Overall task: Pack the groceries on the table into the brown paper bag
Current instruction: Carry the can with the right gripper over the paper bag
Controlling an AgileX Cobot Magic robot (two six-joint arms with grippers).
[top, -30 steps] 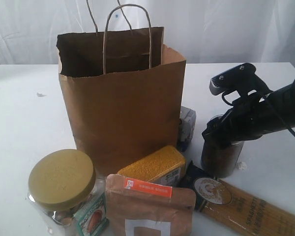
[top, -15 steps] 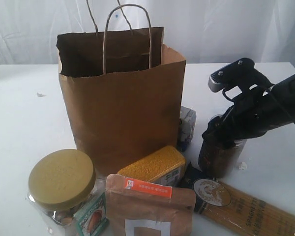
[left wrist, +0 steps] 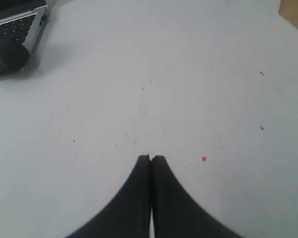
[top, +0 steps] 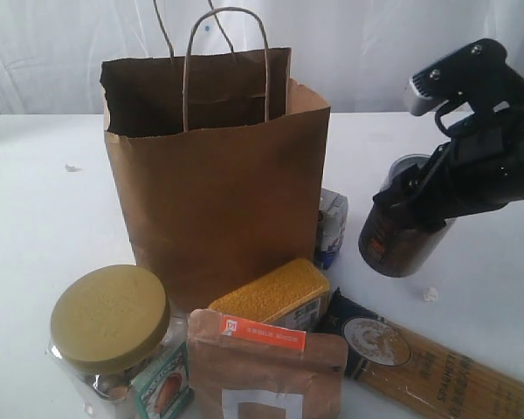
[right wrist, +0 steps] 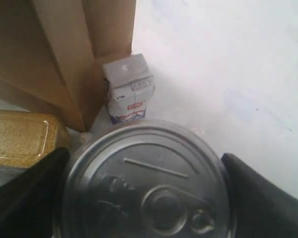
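Silver laptop (left wrist: 15, 20), dark keys, only a corner in view. Dark rounded object (left wrist: 7, 55) at the laptop's front edge, kind not discernible. White curtain (top: 402, 52), pleated, translucent, along the back. Small white scrap (top: 430, 294); second scrap (top: 71, 167), well apart.

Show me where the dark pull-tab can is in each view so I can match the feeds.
Exterior view: dark pull-tab can at the right, tilted, held by the right gripper.
Left wrist view: not in it.
Right wrist view: its lid fills the lower middle, between the fingers.
Shared landmark: small white-blue carton beside the brown paper bag, in exterior and right wrist views.
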